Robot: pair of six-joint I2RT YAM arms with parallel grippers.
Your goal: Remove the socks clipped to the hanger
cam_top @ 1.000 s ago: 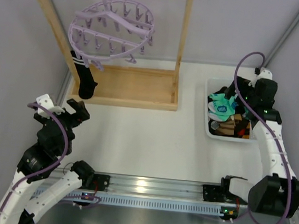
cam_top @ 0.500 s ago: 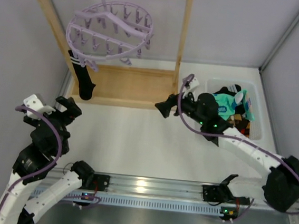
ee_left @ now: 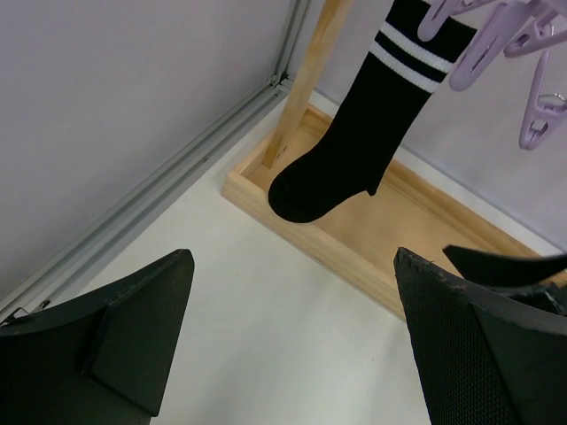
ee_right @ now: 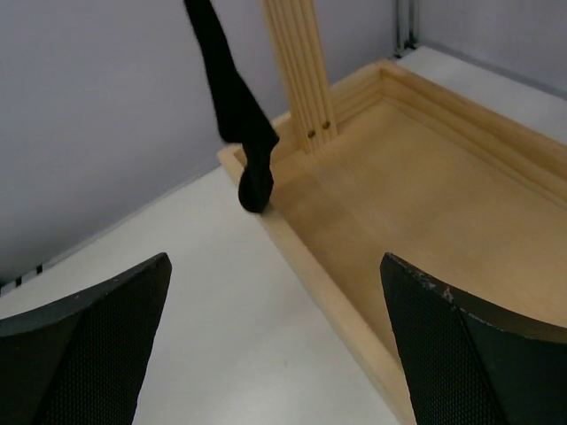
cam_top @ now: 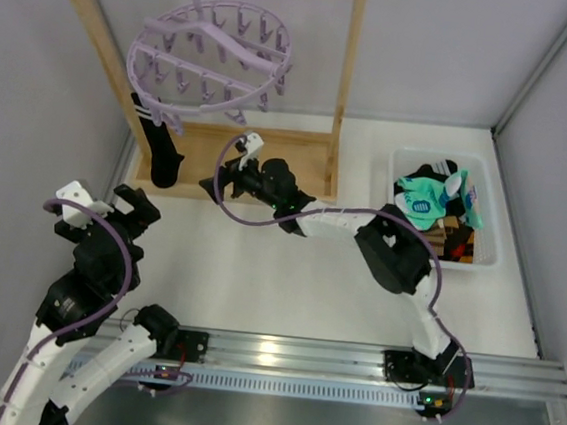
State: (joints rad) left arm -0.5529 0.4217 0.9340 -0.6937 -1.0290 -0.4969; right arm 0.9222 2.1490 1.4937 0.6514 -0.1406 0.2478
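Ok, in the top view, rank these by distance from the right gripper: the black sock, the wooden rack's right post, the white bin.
1. black sock: nearest, hanging just left of the right gripper.
2. right post: farther off on the gripper's other side, to its right.
3. white bin: farthest, beyond that post at the table's right side.

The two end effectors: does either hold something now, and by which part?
Nothing is held. The left end effector and the right end effector are open and empty; the black white-striped sock hangs from the round lilac plastic hanger.
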